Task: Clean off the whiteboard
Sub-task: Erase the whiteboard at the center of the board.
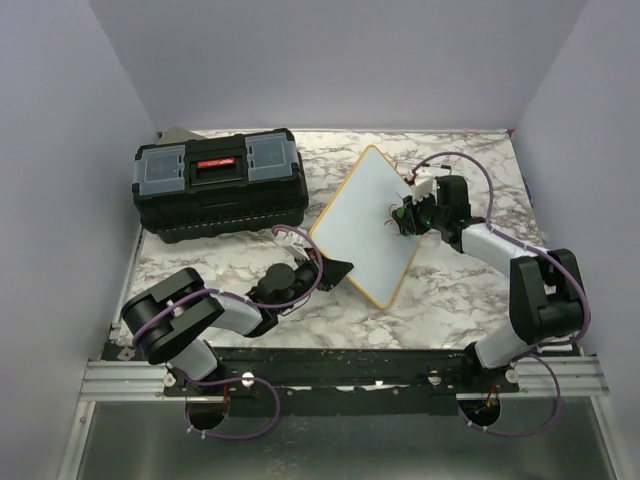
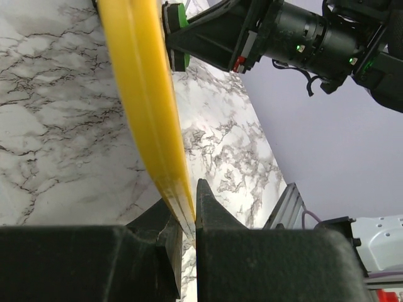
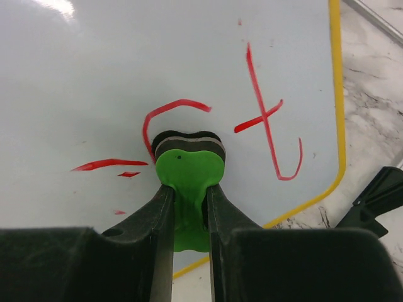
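1. Keep right end effector (image 3: 189,196) clamped on the green eraser (image 3: 187,167), felt flat against the whiteboard (image 3: 94,75).
2. Sweep through the red curl (image 3: 170,110) just ahead of the end effector, then the dashes (image 3: 107,165) beside it.
3. Continue to the crossed stroke (image 3: 267,119) farther off, stopping short of the yellow frame (image 3: 337,94).
4. Keep left end effector (image 2: 187,211) pinched on the frame edge, bracing the tilted board.

Lab enclosure: marbled table (image 1: 440,300), plain walls (image 1: 60,150)

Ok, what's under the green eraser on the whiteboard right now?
The whiteboard, with a red curved stroke running up to the green eraser. Whatever ink lies directly beneath its pad is hidden.
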You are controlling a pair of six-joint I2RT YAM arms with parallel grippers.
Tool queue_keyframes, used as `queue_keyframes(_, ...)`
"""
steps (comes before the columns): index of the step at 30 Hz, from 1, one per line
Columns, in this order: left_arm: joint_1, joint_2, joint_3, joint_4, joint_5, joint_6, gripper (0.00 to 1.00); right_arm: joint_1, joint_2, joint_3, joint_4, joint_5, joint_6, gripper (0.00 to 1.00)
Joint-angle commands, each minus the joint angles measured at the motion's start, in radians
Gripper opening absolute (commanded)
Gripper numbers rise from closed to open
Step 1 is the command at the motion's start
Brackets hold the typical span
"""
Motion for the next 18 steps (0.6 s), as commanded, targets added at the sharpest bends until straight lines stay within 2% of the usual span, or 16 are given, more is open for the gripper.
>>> queue_keyframes(1,-0.023,-0.005,0.03,0.244,0.135,-0.019,0.0,0.052,-0.028,-0.046,-0.11,-0.183,-0.092,0.01)
queue_keyframes(7,-0.023,-0.003,0.033,0.244,0.139,-0.021,0.0,0.148,-0.112,-0.083,-0.077,-0.297,-0.076,0.01)
queue_keyframes(12,-0.023,0.002,0.036,0.257,0.161,-0.02,0.0,0.131,-0.071,-0.042,-0.016,-0.117,0.022,0.01)
queue_keyframes(18,-0.021,-0.04,0.009,0.245,0.166,-0.006,0.0,0.03,-0.036,-0.038,-0.03,-0.108,0.005,0.01)
